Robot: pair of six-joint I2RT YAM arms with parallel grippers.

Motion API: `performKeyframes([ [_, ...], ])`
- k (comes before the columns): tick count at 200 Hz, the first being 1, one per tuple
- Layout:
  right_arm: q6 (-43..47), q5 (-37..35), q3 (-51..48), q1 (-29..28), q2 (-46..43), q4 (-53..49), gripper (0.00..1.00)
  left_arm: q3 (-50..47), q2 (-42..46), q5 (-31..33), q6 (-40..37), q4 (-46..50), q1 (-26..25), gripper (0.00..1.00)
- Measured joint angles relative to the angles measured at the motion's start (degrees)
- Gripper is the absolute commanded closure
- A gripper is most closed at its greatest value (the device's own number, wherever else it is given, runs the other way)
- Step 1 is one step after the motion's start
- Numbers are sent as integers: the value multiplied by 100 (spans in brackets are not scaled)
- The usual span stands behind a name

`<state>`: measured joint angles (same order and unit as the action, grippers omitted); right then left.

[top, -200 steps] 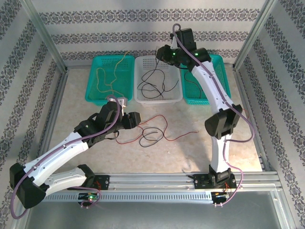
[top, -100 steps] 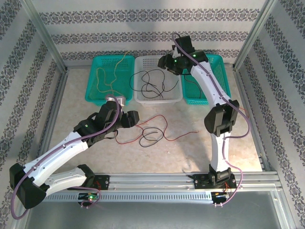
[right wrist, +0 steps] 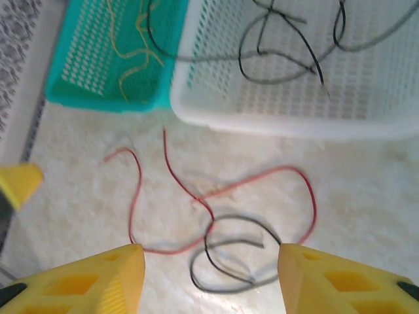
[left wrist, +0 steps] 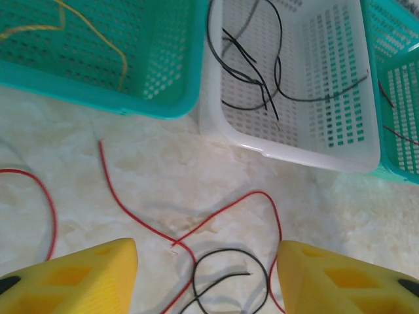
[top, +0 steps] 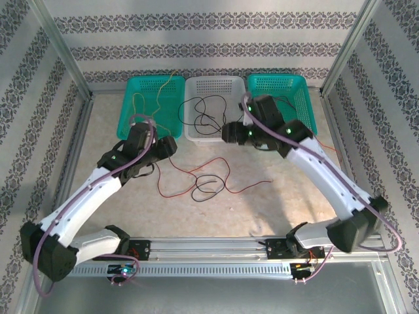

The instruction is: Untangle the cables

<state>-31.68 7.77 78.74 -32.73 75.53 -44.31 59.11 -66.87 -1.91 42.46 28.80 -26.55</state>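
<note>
- Marble-look tabletop (top: pixel 281 196) on my feed, with the left teal basket (top: pixel 129 134), white basket (top: pixel 219 137) and right teal basket (top: pixel 278 78) at the back.
- I read the left gripper (top: pixel 171 145) and right gripper (top: pixel 226 133) as spread apart, holding nothing.
- Red cable (top: pixel 216 163) crosses the black cable (top: pixel 208 184) on the table between them. More black cables (top: pixel 206 111) lie in the white basket and a yellow cable (top: pixel 154 104) in the left one.

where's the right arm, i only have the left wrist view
Observer: The right end effector is near the front right corner of the white basket, open and empty.
Operator: does the red cable run past my right finger
Observer: Yes, the red cable trails rightward and ends free on the table.
Operator: is the yellow one fully in its basket
Observer: The yellow cable lies inside the left green basket, one end up at its back rim.
</note>
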Motion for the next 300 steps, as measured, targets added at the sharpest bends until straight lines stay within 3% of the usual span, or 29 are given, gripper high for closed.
performKeyframes([
  [66,-802,-719,-2310,-619,-1582,-170,40,660,-1360,-428,-168,-267,-166,46],
  [102,-1158,-887,-2610,-616,-1762,-221,40,1320,-1753,-435,-470,-273,-468,46],
  [155,-1613,-1165,-2868,-616,-1657,-238,38,1342,-1932,-560,-605,-269,-866,46],
  [199,-1622,-1158,-2992,-605,-1137,-131,39,977,-1447,-494,-612,-232,-903,46],
  [270,-1405,-981,-3150,-262,210,542,48,-138,310,-33,-507,59,-903,43],
  [300,-1351,-898,-3067,-199,734,743,53,-321,420,9,-428,197,-903,44],
])
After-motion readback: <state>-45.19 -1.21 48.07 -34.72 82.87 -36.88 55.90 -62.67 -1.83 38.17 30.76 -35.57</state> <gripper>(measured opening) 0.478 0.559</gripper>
